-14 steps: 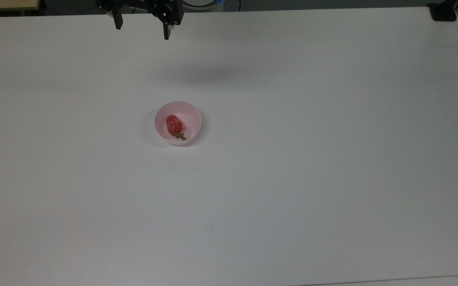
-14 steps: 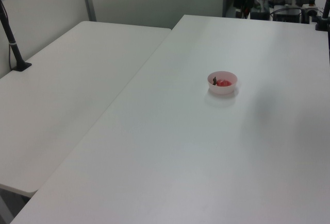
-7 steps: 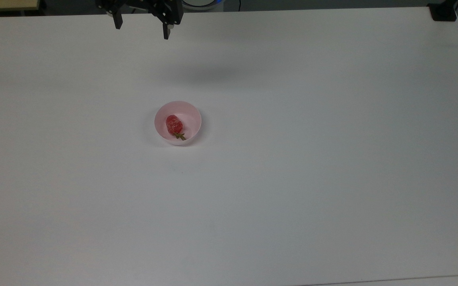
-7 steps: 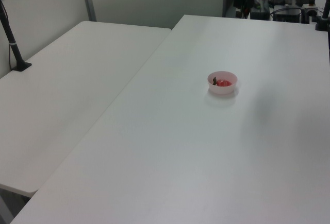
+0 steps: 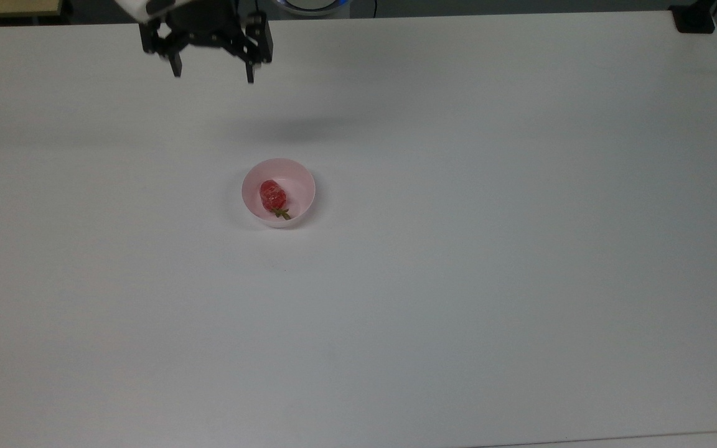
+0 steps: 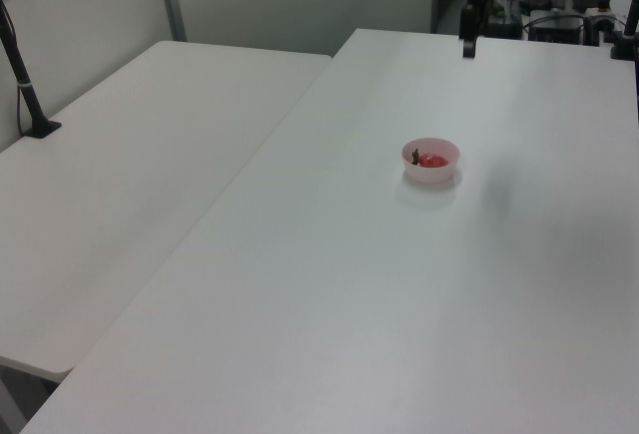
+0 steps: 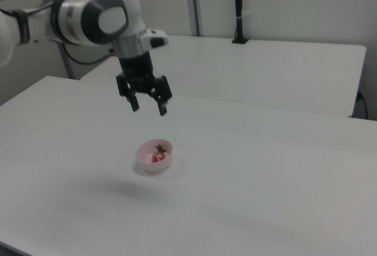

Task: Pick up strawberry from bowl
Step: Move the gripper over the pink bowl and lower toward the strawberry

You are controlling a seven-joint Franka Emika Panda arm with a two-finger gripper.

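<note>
I hold the pincer [image 5: 212, 73] high with its fingers spread apart and empty, ready to straddle the fruit. In the top view it hangs at 11 o'clock from the bowl [image 5: 299, 175], well apart. The strawberry [image 5: 272, 195] lies inside, stem toward 5 o'clock. The white surface [image 5: 489, 249] offers no obstruction; the bowl's wall may crowd the fingers.

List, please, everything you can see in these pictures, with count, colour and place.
Strawberry: one, red with a green stem, lying inside the bowl.
Bowl: one, pale pink, near the middle of the table.
Table: one, white, bearing the bowl.
Second table: one, white, on the left view's left.
Black post: one, standing on the second table's far edge.
End effector: one, black, open, hanging in the air apart from the bowl.
</note>
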